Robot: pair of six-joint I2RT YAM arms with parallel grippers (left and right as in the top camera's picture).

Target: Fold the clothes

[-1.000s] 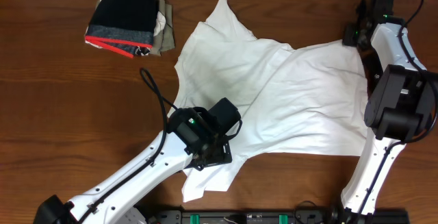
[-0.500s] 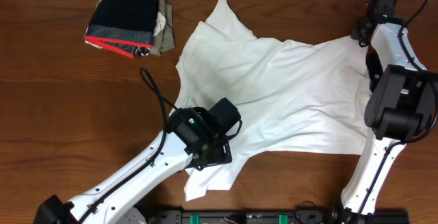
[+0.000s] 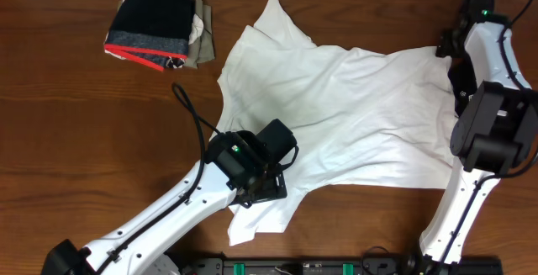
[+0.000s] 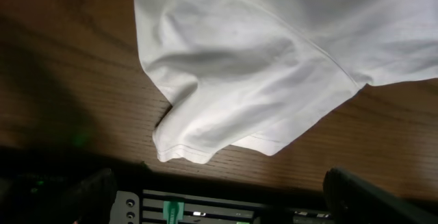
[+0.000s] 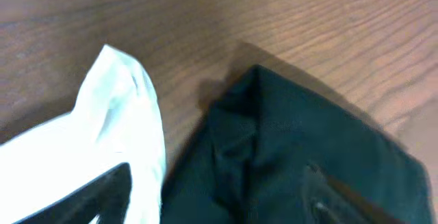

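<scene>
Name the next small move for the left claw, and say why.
Probably lower the left claw and close on the white shirt's sleeve: it hangs open above that sleeve, which lies unfolded near the table's front edge.

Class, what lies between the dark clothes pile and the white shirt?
Only bare wooden table, seen in the overhead view, separates the pile from the shirt.

right gripper (image 3: 446,44): shifted rightward | white shirt (image 3: 353,115): right edge drawn further out | jaws: now parted
</scene>
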